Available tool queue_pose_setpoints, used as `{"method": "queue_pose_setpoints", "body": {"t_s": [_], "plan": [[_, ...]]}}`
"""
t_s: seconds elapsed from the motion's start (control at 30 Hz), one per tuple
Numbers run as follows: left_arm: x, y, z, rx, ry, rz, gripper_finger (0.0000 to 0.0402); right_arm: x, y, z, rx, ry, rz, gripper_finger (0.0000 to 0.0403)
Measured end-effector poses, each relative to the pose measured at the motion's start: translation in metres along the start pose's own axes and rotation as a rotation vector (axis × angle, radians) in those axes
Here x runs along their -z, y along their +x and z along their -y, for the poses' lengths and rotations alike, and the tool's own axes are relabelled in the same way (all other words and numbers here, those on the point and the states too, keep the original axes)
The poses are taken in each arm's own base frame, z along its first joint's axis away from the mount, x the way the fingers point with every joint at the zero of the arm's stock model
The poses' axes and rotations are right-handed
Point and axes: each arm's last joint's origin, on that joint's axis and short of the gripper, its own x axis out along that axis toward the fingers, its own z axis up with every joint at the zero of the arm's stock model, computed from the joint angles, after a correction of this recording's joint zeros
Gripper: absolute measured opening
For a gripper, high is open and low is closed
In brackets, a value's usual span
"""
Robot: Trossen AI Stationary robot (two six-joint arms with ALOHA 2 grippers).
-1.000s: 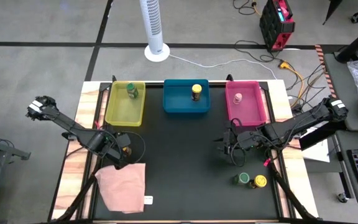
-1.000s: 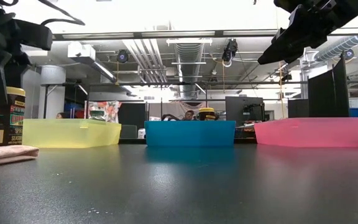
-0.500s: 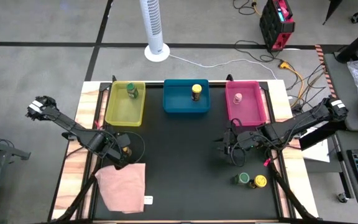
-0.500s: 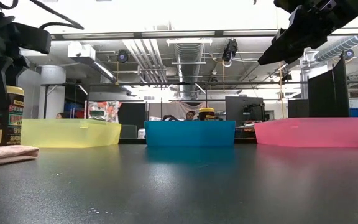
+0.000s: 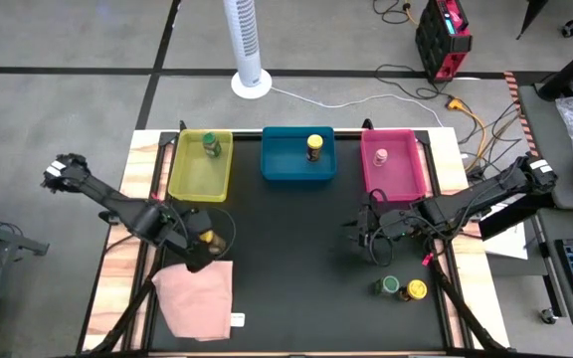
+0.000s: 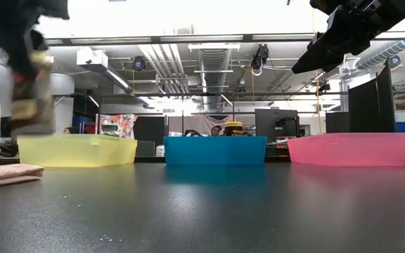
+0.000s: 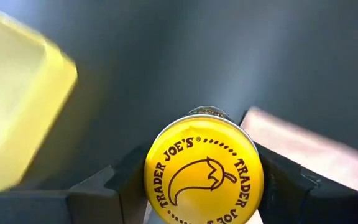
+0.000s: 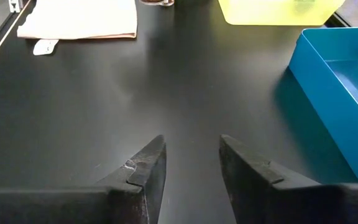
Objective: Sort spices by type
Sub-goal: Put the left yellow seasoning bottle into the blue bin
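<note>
Spice jars partly sorted: one stands in each of the yellow bin (image 5: 200, 164), blue bin (image 5: 297, 155) and pink bin (image 5: 392, 164), two wait near the table's front right corner, the left gripper (image 5: 203, 245) clamps a yellow-lidded jar (image 7: 204, 172) above the table's left side, and the right gripper (image 5: 362, 238) hangs parted.

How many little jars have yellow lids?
3: one in the blue bin, one near the green-lidded jar at the table's right front, and one held by the left end effector.
</note>
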Motion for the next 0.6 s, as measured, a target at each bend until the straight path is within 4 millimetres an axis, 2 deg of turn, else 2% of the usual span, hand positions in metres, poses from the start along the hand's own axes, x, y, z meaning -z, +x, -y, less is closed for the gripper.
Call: {"method": "queue_pose_setpoints", "body": {"t_s": [0.2, 0.4, 0.6], "plan": [[-0.034, -0.035, 0.002, -0.020, -0.003, 0.212, 0.0207, 0.000, 0.000, 0.000, 0.000, -0.001, -0.001, 0.0135], [-0.082, -0.055, -0.001, -0.103, 0.041, 0.305, 0.0207, 0.002, -0.002, 0.001, 0.004, -0.019, -0.026, 0.0115], [-0.134, -0.067, -0.023, -0.178, 0.112, 0.313, 0.0207, 0.004, -0.012, 0.005, 0.010, 0.040, -0.048, 0.0088]]}}
